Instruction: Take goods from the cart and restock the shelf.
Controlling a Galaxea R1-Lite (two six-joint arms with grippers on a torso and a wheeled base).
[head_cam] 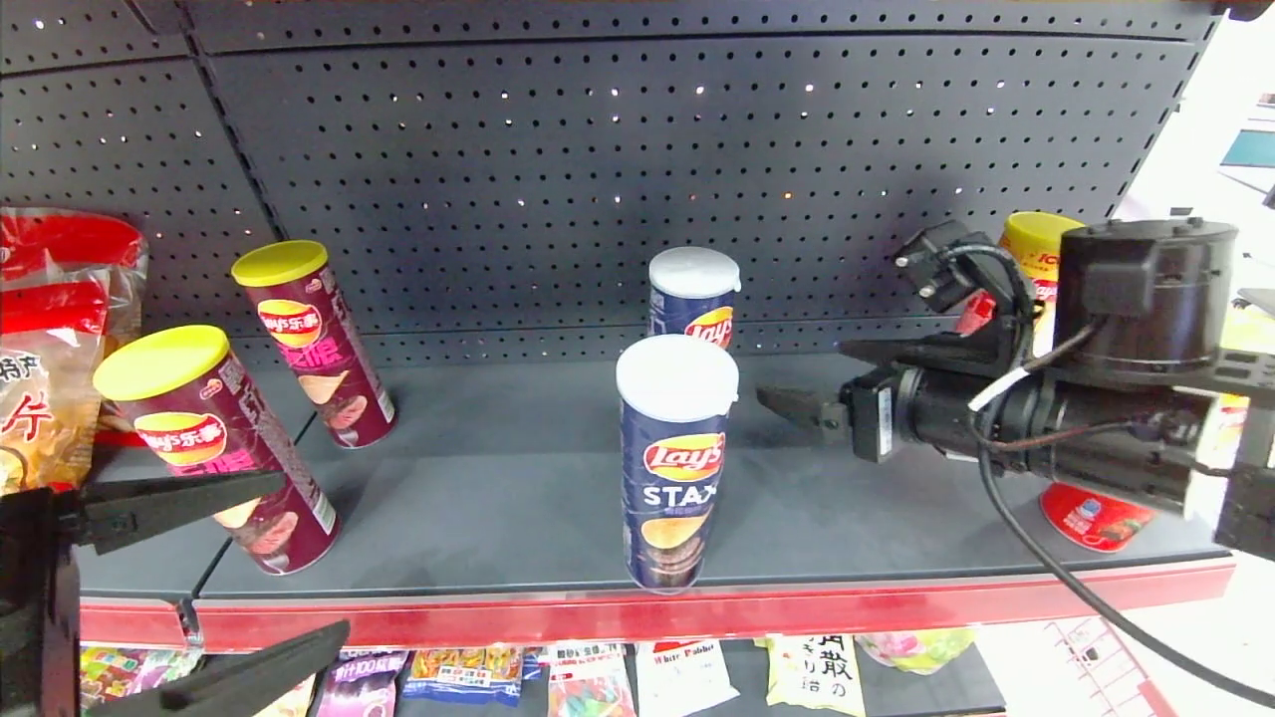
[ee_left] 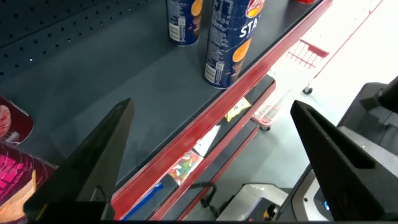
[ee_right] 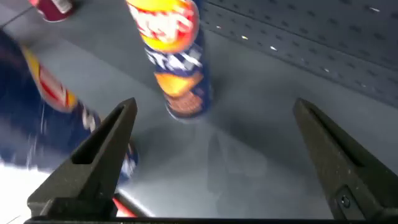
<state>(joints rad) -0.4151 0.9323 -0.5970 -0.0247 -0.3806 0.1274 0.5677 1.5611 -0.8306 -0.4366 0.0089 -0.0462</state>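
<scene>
1. Shelf (head_cam: pixel 478 518): dark deck, red front lip, pegboard back. The front blue can (head_cam: pixel 675 463) stands upright at the lip. The rear blue can (head_cam: pixel 692 294) stands upright behind it near the pegboard, and the two are apart.
2. On the robot's left stand two yellow-lidded cans. The near maroon can (head_cam: pixel 214 448) is at the lip and the far maroon can (head_cam: pixel 314 344) sits deeper in.
3. Right gripper (head_cam: pixel 837 378) hovers over the deck to the right of the blue cans and points toward them. Its fingers are spread wide with nothing between them.
4. Right wrist view adds detail: the rear blue can sits in the gap between the fingers, farther off. The front blue can is blurred to one side by the red lip. Neither is touched.
5. Left gripper (head_cam: pixel 314 556) hangs in front of the lip, just beside the near maroon can. It is spread wide and empty; whether it touches the can I cannot tell.
6. Left wrist view adds packets (ee_left: pixel 186 165) on the lower shelf and a red wire frame (ee_left: pixel 317 46) on the floor past the shelf end.
7. Head view adds a yellow-lidded can (head_cam: pixel 1036 249) behind the right arm and snack bags (head_cam: pixel 50 339) at far left.
</scene>
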